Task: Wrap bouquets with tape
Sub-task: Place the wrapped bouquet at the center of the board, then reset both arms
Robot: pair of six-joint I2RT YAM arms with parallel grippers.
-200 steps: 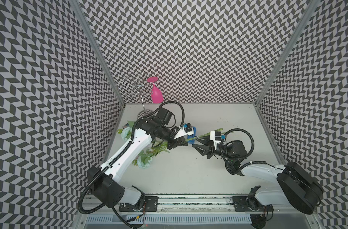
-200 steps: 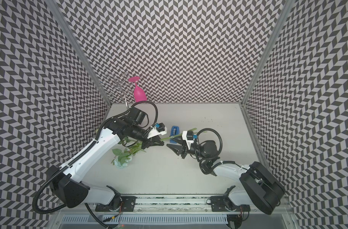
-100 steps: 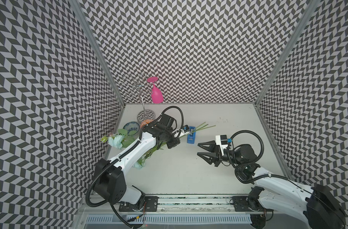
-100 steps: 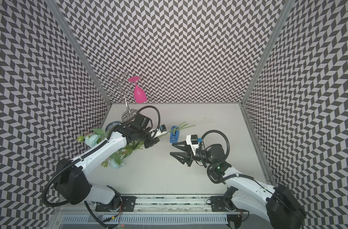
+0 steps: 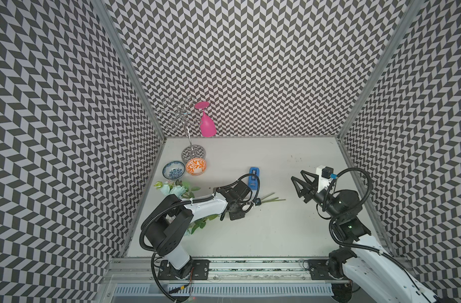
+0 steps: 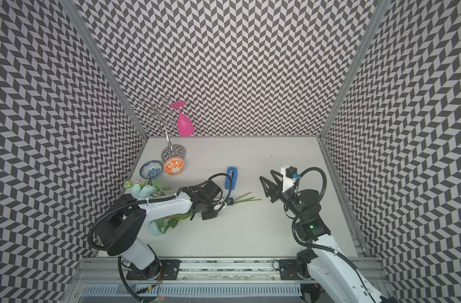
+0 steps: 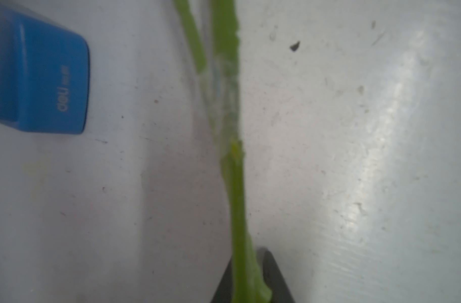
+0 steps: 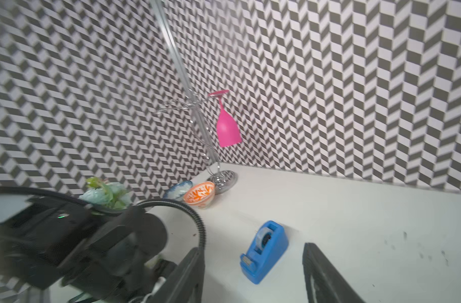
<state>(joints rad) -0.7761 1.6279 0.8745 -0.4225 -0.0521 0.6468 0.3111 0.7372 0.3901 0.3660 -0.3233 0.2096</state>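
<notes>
Biggest thing first: the white tabletop [image 5: 276, 236] has loads of free room in the middle. The bouquet [image 5: 171, 189] lies flat on it, on the robot's left side. Its pale aqua blooms are near the side wall, its middle is hidden under the left arm, and the stems [image 5: 276, 201] poke out past the wrist toward the centre. The blue tape dispenser [image 5: 254, 177] stands on the tabletop just behind that wrist, near the stems but not touching them.

The right tool [image 5: 297, 175] is up in the air, well apart from everything, spread wide with nothing in it. In its wrist view the dispenser [image 8: 263, 251] shows between its two fingers, but farther off.

The left tool [image 7: 250, 286] is trickier. In its wrist view the stems [image 7: 237, 183] run right across a dark fingertip. Honestly I can't tell if it's pinching them or just sitting around them.

Smallest bit: there's a cloudy see-through band [image 7: 224, 86] around the stems, which looks like tape binding them together.

Handling-wise, I'd guess these fake flowers are super light, with thin springy stems that roll and fan out easily. The blooms are soft and would crush, so I'd grab the bare stems close to that band. The dispenser looks rigid and smooth, so I'd take it by its flat sides.
</notes>
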